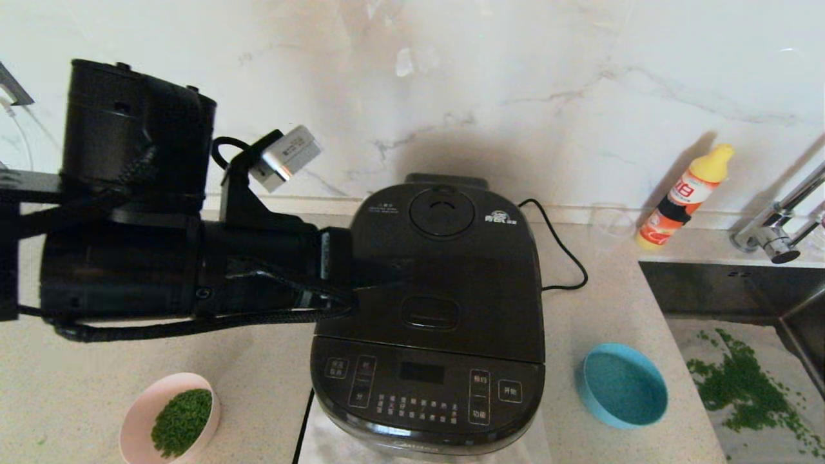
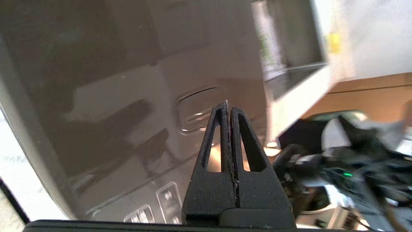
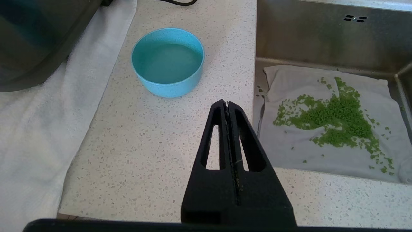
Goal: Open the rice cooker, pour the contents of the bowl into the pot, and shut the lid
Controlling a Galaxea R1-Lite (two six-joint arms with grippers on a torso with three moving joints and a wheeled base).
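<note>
The pink bowl [image 1: 169, 417] of green bits [image 1: 182, 421] waits untouched on the worktop. The left pincer [image 2: 228, 108], pressed together, hovers over the rice cooker's [image 1: 430, 303] closed lid [image 1: 445, 270]; everything remains undone.

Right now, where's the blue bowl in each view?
Head view: the blue bowl sits on the counter, on the right of the rice cooker, before the sink.
Left wrist view: not in it.
Right wrist view: the blue bowl stands beyond the shut right gripper.
Shared landmark: the green bits on the cloth in the sink.
</note>
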